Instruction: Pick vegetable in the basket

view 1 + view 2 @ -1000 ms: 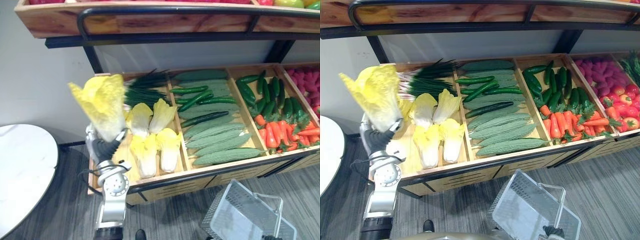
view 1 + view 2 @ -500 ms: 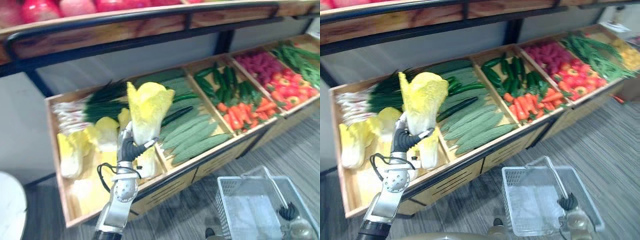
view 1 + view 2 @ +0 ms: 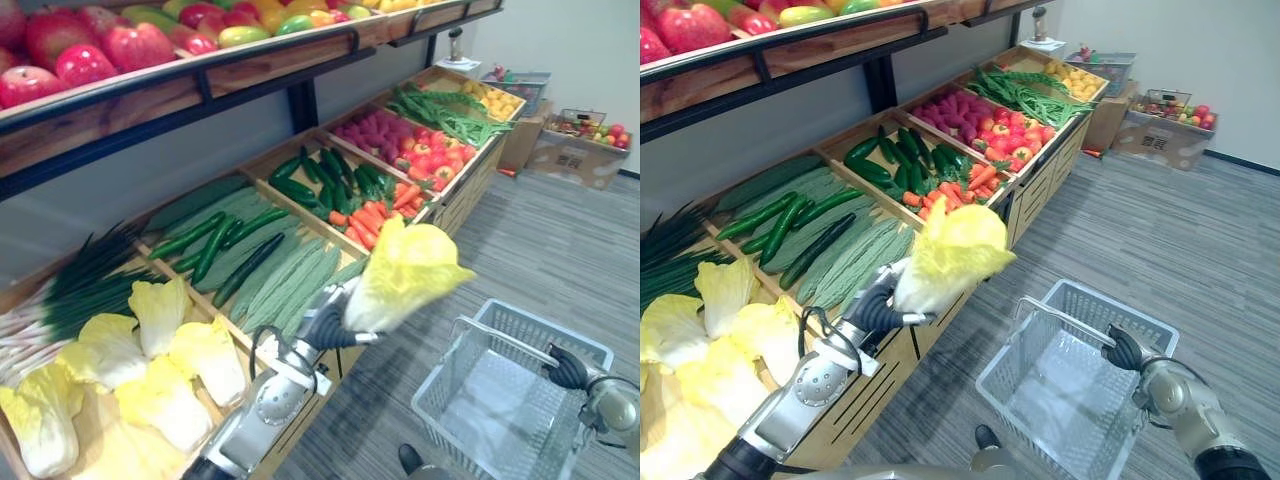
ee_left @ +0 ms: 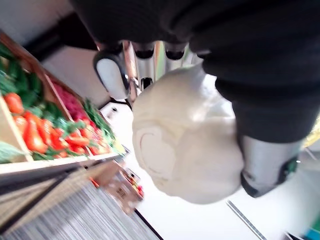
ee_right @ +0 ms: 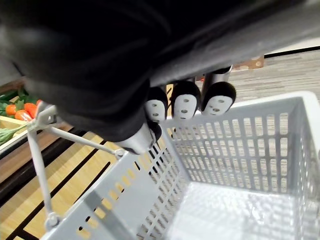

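Beside produce shelf (image 3: 270, 65), cabbage (image 3: 408, 272) clasped by left hand (image 3: 328, 324) may be lost if released short of basket (image 3: 1025, 345) gripped by right hand (image 3: 1122, 350).

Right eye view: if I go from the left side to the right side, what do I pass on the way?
A pile of cabbages → left hand → held cabbage → basket.
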Motion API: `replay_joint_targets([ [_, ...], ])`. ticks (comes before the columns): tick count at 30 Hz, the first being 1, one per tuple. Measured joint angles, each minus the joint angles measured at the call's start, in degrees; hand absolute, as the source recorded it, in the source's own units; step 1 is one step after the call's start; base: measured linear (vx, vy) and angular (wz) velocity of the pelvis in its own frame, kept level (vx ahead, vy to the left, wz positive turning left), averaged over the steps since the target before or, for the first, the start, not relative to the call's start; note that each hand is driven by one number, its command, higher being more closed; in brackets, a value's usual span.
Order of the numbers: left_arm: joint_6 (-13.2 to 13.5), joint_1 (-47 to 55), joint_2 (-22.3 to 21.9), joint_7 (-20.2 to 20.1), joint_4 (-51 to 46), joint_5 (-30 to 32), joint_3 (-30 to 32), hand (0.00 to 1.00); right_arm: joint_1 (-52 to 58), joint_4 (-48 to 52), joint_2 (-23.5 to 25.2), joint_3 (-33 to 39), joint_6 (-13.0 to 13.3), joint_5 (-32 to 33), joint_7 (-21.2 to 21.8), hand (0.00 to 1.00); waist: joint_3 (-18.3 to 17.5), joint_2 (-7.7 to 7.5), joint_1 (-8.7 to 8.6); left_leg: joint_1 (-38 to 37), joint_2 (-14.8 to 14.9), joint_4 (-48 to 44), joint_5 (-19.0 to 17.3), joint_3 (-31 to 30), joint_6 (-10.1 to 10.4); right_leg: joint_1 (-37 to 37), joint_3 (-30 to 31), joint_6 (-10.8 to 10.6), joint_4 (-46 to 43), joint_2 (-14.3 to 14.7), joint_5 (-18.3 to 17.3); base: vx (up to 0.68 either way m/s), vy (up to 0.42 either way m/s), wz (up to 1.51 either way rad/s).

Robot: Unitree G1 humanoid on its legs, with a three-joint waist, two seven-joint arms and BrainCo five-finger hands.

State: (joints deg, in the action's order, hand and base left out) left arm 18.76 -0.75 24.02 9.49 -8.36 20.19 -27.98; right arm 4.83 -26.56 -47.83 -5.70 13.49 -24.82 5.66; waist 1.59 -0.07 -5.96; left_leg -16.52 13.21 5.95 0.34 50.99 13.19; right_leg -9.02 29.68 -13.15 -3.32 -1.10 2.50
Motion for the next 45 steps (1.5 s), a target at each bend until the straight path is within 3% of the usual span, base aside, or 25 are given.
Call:
replay_joint_targets([
  [8,3.38,-8.63,3.88,-4.04,-0.96,-4.25,-10.57,1.00,-0.43,10.61,-1.53,-3.15,2.89,1.57,-0.06,1.00,-1.58,0.66,-0.09,-2.79,2.16,-1.18,-0.54,6.79,2.28,-0.88,3.89,1.37,-0.53,3.97,1.70,0.03,0.017,-0.39],
  [14,3.74,-11.77,5.91,-6.33,0.42,-4.30,-15.04,1.00,-1.82,13.17,-3.04,-6.15,3.21,5.25,0.35,1.00,-1.43,0.45,-0.28,-2.54,4.27,-7.69,-3.73,8.61,2.19,-0.80,5.41,1.37,-0.83,4.51,1.70,-0.01,0.027,-0.17],
  [24,3.69,-13.21,6.02,-7.32,13.14,-0.78,-16.07,1.00,-4.46,20.79,-8.53,-12.85,5.58,9.45,3.71,1.00,-1.13,0.32,-1.59,-2.63,5.67,-12.39,-7.02,11.46,2.75,-1.39,8.12,1.30,-0.99,5.34,1.77,-0.04,0.032,-0.14],
  [32,3.74,-15.84,5.77,-7.28,18.49,3.73,-16.75,1.00,-5.75,21.13,-9.99,-12.87,5.53,12.12,5.01,1.00,0.75,0.15,-2.02,-2.51,6.35,-14.24,-7.81,12.48,2.31,-1.61,8.62,1.26,-0.96,5.45,1.92,-0.02,0.021,-0.05],
  [44,6.29,-17.45,2.28,-5.06,29.95,10.21,-16.82,1.00,-9.28,21.33,-10.00,-17.38,3.90,13.80,6.16,1.00,1.60,0.07,-3.25,-2.13,6.77,-15.23,-8.72,13.10,2.32,-1.89,8.84,1.25,-0.25,5.33,1.88,-0.02,0.017,-0.01],
  [45,6.28,-17.77,1.77,-5.02,31.10,10.42,-16.83,0.00,-9.36,21.35,-10.00,-17.38,3.85,14.80,6.20,1.00,1.60,0.08,-3.41,-2.14,6.77,-15.23,-8.73,13.26,2.32,-1.95,8.84,1.25,-0.24,5.34,1.88,0.00,0.000,0.00],
])
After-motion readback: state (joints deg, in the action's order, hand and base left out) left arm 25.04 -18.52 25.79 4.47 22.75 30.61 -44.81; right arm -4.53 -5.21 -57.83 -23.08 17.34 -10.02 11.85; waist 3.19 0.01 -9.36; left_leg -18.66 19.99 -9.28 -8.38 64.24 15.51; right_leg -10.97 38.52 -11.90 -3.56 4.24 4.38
